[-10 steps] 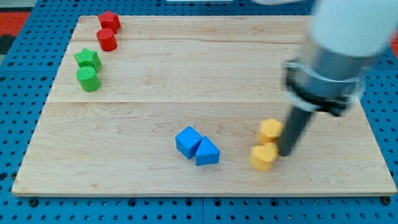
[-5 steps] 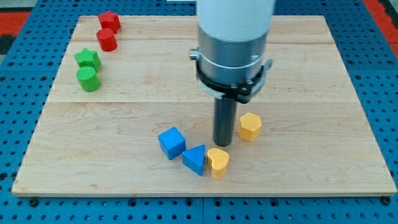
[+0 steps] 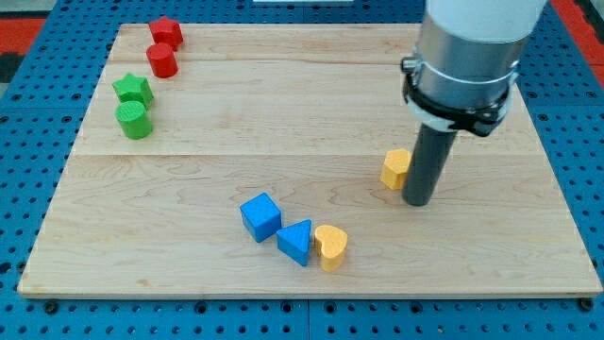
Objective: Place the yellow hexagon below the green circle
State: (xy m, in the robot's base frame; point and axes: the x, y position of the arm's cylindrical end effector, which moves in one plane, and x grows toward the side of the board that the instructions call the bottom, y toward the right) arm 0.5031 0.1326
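At three o'clock of the yellow hexagon (image 3: 395, 168) — my tip (image 3: 417, 201), touching it; green circle (image 3: 134, 121) far off at ten o'clock. No jaws — bare rod. No legible writing.

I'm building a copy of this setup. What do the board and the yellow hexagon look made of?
The board looks like pale, matte wood: grain lines and plank seams show. The yellow hexagon, just left of my tip, looks like moulded plastic, evenly coloured with a slight sheen, though painted wood is possible.

Yellow hexagon (image 3: 395, 168) lies right of centre; green circle (image 3: 134, 121) sits far left, well apart.
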